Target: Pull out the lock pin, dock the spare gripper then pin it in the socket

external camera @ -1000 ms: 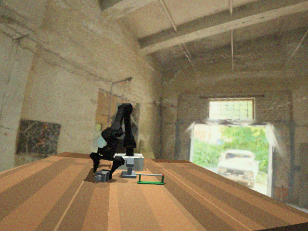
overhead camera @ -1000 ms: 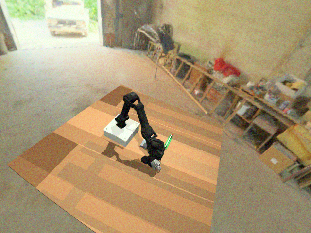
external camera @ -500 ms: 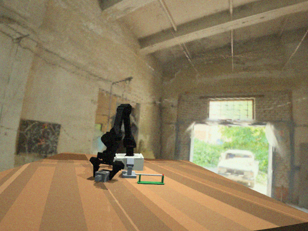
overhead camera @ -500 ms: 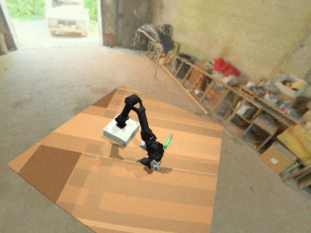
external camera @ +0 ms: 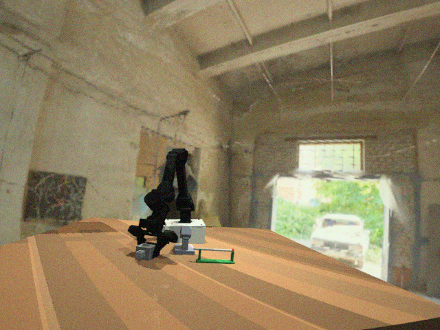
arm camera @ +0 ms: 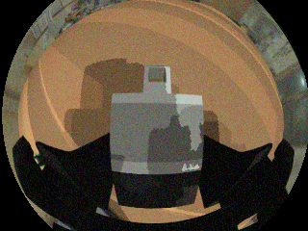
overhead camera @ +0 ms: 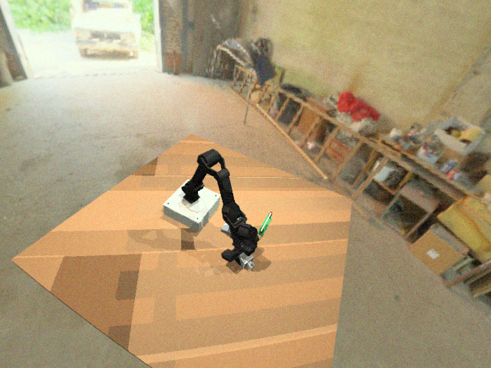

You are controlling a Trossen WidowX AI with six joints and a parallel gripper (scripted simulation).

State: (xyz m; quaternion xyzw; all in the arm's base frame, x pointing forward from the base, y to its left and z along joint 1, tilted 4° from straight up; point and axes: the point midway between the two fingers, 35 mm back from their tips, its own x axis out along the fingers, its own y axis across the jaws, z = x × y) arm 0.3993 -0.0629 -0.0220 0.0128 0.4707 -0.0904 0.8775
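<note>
The spare gripper (overhead camera: pixel 246 262) (external camera: pixel 144 251) (arm camera: pixel 135 130), a grey block with a black rear part and a holed spigot, is low at the table. My gripper (overhead camera: pixel 242 257) (external camera: pixel 147 248) (arm camera: pixel 156 131) is shut on it, a finger against each side. The spigot (arm camera: pixel 157 87) points away from my wrist. The mount (external camera: pixel 185 239) stands behind, a grey post on a flat base, mostly hidden by the arm in the top view. The lock pin (external camera: pixel 214 249) (overhead camera: pixel 263 228), grey with a red end, lies across the green rack (external camera: pixel 215 261), out of the socket. The socket's opening is not visible.
The arm's white base block (overhead camera: pixel 192 209) (external camera: pixel 195 229) stands behind the mount. The rack is beside the mount, to its right in the exterior view. The wooden table (overhead camera: pixel 238 317) (external camera: pixel 248 294) carries everything.
</note>
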